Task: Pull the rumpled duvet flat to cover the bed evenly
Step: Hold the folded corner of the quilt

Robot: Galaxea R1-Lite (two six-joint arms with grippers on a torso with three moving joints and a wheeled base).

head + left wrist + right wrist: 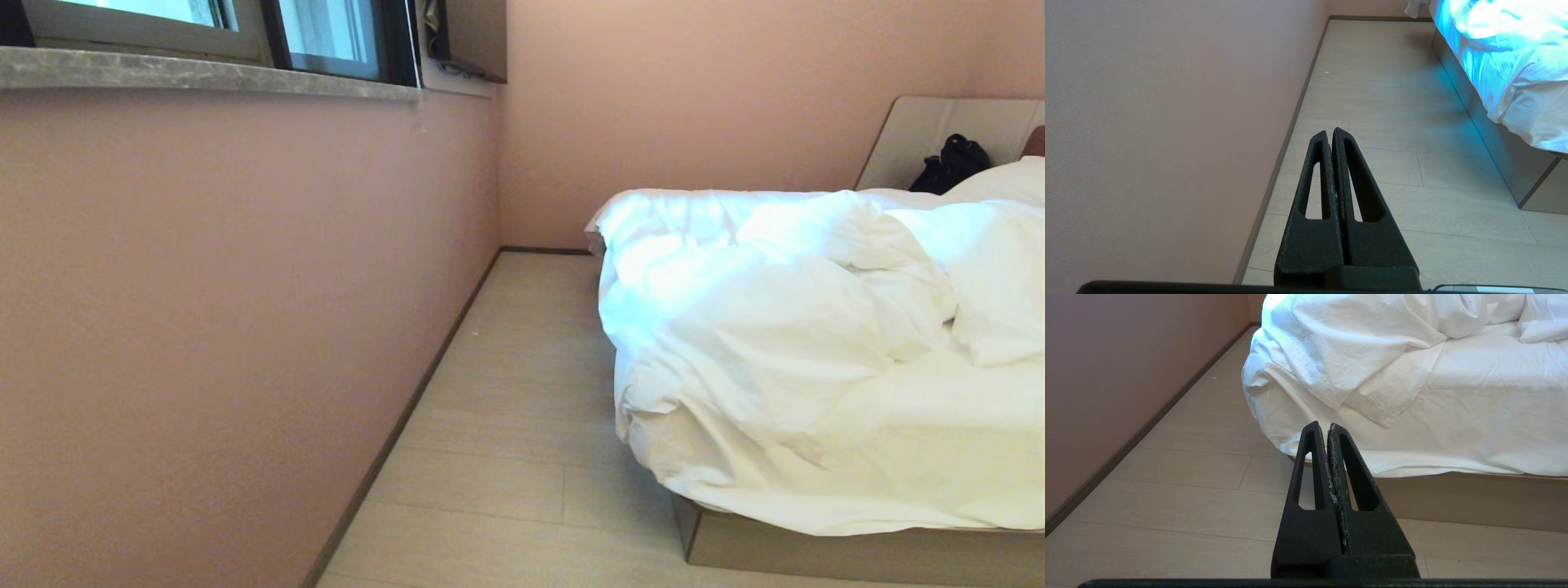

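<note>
The white duvet [759,327] lies rumpled in thick folds on the bed [857,555], bunched toward the bed's left side and hanging over its foot corner. It also shows in the right wrist view, duvet [1355,347], above the beige box base [1453,498]. My left gripper [1330,132] is shut and empty, over the floor between wall and bed. My right gripper [1323,425] is shut and empty, pointing at the bed's foot corner, short of the hanging bedding. Neither arm appears in the head view.
A pink wall [204,327] runs along the left with a stone window sill [204,77]. A strip of pale wood floor [522,408] lies between wall and bed. A black bag [951,163] rests against the headboard [922,131], beside a pillow [1008,184].
</note>
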